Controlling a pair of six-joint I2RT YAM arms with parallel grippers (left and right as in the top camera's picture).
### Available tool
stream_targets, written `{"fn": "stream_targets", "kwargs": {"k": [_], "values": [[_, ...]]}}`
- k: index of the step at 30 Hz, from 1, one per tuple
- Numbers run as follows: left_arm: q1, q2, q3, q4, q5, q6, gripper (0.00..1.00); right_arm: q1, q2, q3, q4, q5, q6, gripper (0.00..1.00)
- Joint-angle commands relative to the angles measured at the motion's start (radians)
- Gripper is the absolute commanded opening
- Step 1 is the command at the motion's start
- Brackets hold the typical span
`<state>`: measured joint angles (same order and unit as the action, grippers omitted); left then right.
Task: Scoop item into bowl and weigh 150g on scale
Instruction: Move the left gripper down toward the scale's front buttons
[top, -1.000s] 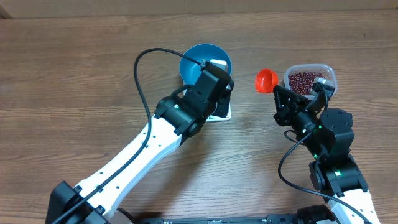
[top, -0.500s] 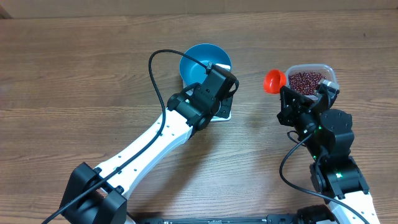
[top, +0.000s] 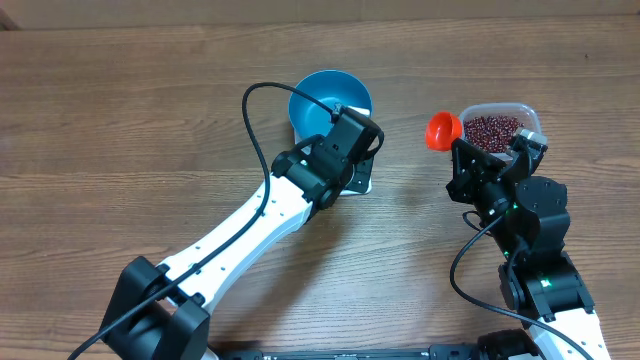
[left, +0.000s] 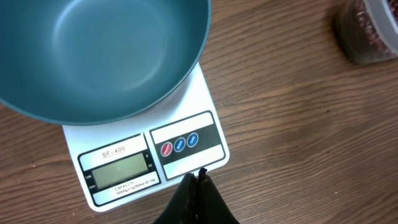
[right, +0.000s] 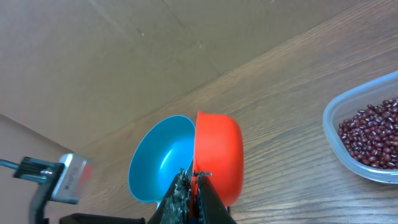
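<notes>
The blue bowl (left: 106, 56) sits on the white scale (left: 134, 163); no beans show inside it, and the display is blank. My left gripper (left: 198, 177) is shut and empty, its tips at the scale's front edge by the buttons. In the overhead view the left gripper (top: 347, 152) covers most of the scale (top: 363, 181) beside the bowl (top: 322, 100). My right gripper (right: 191, 177) is shut on the handle of a red scoop (right: 219, 155). The scoop (top: 444, 130) hangs just left of the clear tub (top: 530, 112) of red-brown beans (top: 492, 129).
Wooden tabletop all round. A black cable (top: 262, 130) loops over the left arm. A brown cardboard wall (right: 124, 56) rises behind the table. Bare wood lies between the scale and the tub.
The right gripper moved the red scoop slightly to the right, beside the tub's left rim. The left arm shifted slightly right over the scale. The right gripper has held still for the last half second.
</notes>
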<state>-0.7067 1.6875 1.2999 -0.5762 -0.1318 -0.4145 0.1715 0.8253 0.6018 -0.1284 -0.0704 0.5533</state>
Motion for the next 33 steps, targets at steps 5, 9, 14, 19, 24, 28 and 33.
{"fn": "stream_targets", "kwargs": {"k": [5,9,14,19,24,28,33], "values": [[0.0,0.013,-0.013,0.002,-0.005,0.019,0.04,-0.004,-0.012,0.026,0.002,0.013,-0.005,0.04],[0.0,0.012,-0.013,-0.008,0.012,0.018,0.04,-0.004,-0.012,0.026,0.002,0.013,-0.005,0.04],[-0.002,0.012,-0.015,-0.021,-0.039,0.016,0.04,-0.004,-0.012,0.026,0.002,0.013,-0.005,0.04],[-0.004,0.012,-0.028,-0.025,-0.062,-0.012,0.04,-0.004,-0.012,0.026,-0.002,0.013,-0.005,0.04],[-0.059,0.012,-0.043,0.024,-0.146,-0.009,0.04,-0.004,-0.012,0.026,-0.002,0.014,-0.005,0.04],[-0.127,0.012,-0.048,0.039,-0.286,-0.03,0.04,-0.004,-0.012,0.026,-0.002,0.018,-0.006,0.04],[-0.134,0.012,-0.049,0.039,-0.312,-0.051,0.04,-0.004,-0.012,0.026,-0.002,0.018,-0.01,0.04]]}}
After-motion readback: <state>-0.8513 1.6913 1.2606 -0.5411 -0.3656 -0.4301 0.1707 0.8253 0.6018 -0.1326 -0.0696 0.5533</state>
